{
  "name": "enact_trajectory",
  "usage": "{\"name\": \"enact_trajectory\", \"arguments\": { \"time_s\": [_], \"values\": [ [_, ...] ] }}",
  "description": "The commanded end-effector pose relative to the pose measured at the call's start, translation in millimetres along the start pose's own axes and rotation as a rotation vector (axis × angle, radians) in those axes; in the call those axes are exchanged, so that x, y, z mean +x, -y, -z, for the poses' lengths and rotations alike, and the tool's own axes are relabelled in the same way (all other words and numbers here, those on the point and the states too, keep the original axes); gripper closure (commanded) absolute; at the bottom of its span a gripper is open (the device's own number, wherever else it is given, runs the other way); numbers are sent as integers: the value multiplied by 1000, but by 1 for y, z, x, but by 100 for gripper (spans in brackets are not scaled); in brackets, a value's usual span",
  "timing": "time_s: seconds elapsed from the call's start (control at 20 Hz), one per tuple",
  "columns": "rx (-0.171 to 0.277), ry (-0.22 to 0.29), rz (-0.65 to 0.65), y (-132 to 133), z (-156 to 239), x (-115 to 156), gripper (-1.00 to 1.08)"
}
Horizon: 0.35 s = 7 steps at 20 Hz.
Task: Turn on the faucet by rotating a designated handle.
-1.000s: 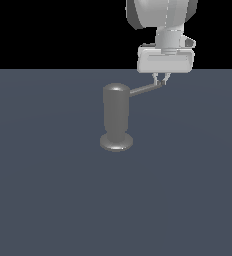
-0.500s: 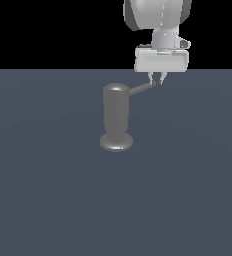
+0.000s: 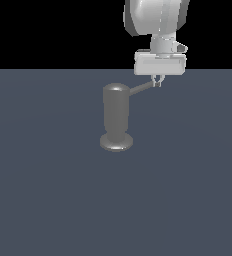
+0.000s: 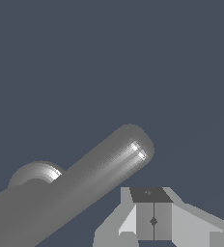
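At the rod's free end, on the exterior view's right of the faucet (image 3: 117, 119), the gripper (image 3: 157, 81) hangs straight down with its short fingers at the tip of the handle (image 3: 142, 88). The faucet stands upright on the tabletop (image 3: 48, 190) on its round base. The handle leaves the upper part of the body and runs out toward the exterior view's right, rising slightly toward the tip, so its long axis points from the body almost straight at the gripper.

In the wrist view the handle (image 4: 85, 185) fills the frame as a thick bar with a rounded end, and the two fingers of the gripper (image 4: 153, 221) sit pressed flat against each other just beside that end, with only a thin seam between them. So the gripper is closed on nothing; the rod is next to the fingers, not between them. Whether the fingers touch the tip cannot be settled from either view, though they look at least very near.

My reading is that the move is a push, not a grasp: with the fingers together beside the far end, a sideways sweep about the upright body would swing the handle round. The tip gives the longest lever, but also the least margin; should the fingers ride past the rounded end, they would slip off.
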State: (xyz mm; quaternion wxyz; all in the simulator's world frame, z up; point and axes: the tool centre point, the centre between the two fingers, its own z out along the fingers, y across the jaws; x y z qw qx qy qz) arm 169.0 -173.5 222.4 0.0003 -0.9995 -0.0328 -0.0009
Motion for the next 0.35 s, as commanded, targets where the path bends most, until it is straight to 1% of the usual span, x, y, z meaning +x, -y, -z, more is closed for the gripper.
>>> {"name": "enact_trajectory", "arguments": {
  "time_s": [0.0,0.3],
  "values": [
    [0,0,-1,0,0,4,108],
    [0,1,-3,0,-1,12,108]
  ]
}}
